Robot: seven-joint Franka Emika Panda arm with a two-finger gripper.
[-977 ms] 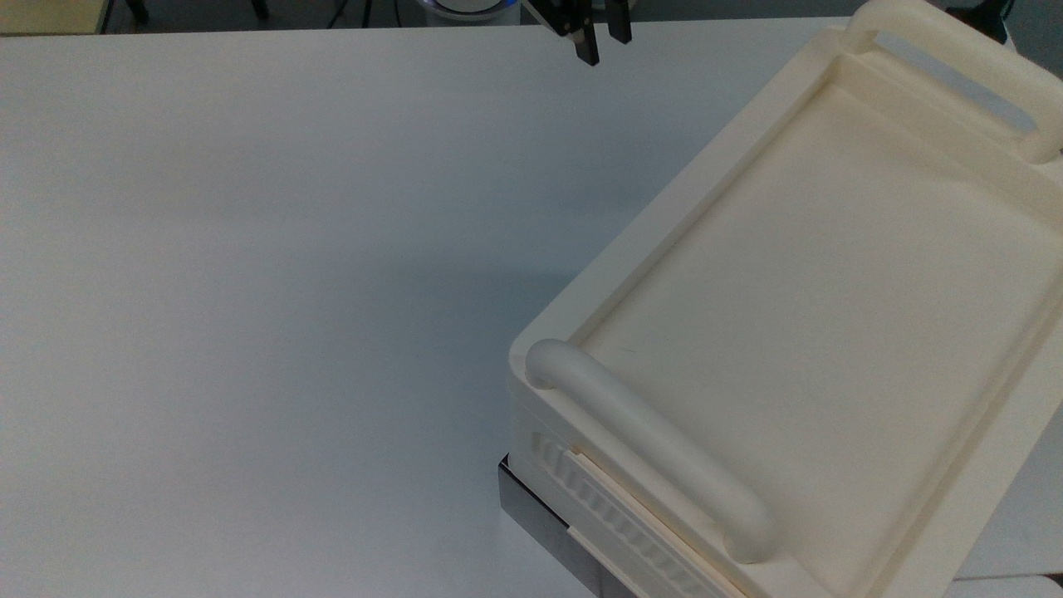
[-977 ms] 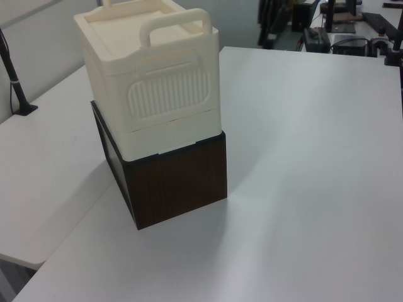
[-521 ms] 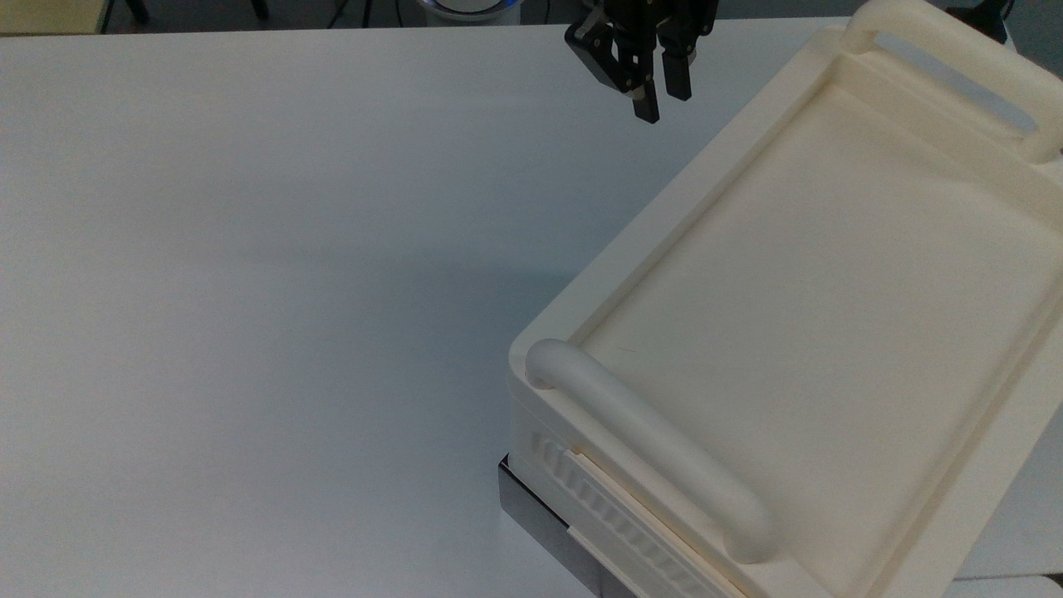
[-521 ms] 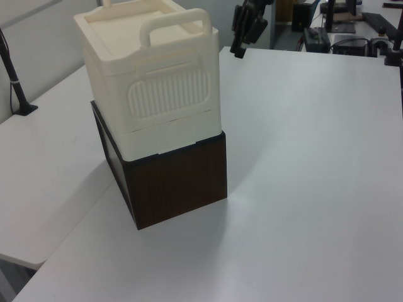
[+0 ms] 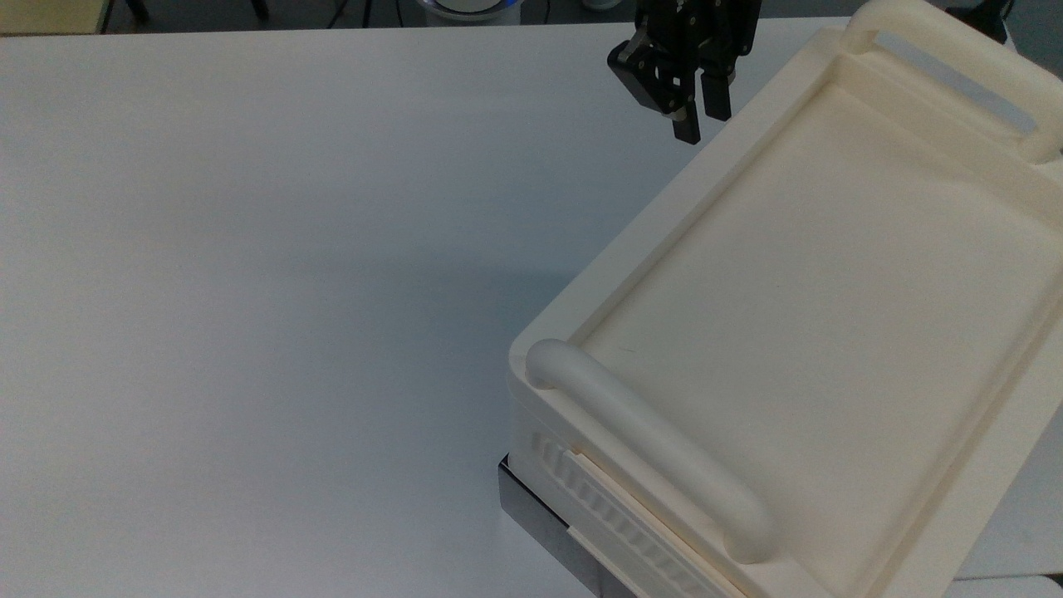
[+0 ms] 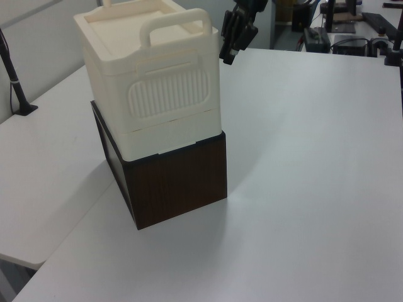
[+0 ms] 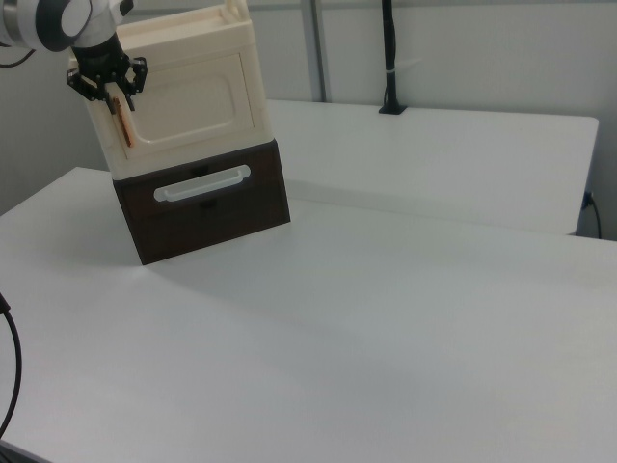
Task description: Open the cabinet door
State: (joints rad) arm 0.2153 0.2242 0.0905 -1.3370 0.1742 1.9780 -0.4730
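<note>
The flat cream cabinet door [image 7: 188, 101] with its thin copper-orange strip [image 7: 123, 120] sits shut on the front of the cream plastic cabinet [image 5: 830, 316]. The cabinet stands on a dark brown wooden box [image 6: 179, 182] that has a long white handle [image 7: 201, 183], near one edge of the white tabletop [image 5: 249, 249]. The black two-finger gripper [image 5: 702, 116] hangs just beside the cabinet's top corner, right by the strip end of the door in the right view. Its fingers [image 5: 687, 129] point down with a narrow gap between them, and they hold nothing. A thick rounded cream handle [image 5: 656, 448] runs along the cabinet's top edge
</note>
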